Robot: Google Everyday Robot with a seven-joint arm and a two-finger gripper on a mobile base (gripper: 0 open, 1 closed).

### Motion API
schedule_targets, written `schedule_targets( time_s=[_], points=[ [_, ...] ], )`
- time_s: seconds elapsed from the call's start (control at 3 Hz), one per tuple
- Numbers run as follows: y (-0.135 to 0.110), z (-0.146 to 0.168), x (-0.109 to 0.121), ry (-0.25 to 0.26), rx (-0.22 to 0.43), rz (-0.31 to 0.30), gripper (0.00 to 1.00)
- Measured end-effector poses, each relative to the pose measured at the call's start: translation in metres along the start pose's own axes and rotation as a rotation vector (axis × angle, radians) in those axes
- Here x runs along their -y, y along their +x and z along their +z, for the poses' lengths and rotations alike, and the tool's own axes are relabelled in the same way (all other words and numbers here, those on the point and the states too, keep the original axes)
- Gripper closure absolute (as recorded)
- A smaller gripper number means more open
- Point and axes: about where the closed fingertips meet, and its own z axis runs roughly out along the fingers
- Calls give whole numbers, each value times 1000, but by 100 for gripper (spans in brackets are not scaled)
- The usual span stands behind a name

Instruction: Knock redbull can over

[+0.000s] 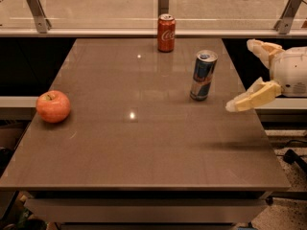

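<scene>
The redbull can (203, 75), slim and blue-and-silver, stands upright on the right half of the brown table (144, 147). My gripper (240, 75) comes in from the right edge of the view, just right of the can and apart from it. It is open and empty, with its cream fingers spread wide. The lower finger (252, 98) reaches over the table's right edge at about the height of the can's top. The upper finger (263, 49) sits farther back.
A shorter red cola can (166, 32) stands upright at the table's far edge. A red apple (53, 106) lies near the left edge. A glass rail with metal brackets (163, 1) runs behind the table.
</scene>
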Motion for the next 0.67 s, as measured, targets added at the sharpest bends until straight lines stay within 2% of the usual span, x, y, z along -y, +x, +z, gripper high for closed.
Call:
schedule_targets(
  time_s=[0.67],
  points=[
    [1,29,2,-85,10,61,0]
  ],
)
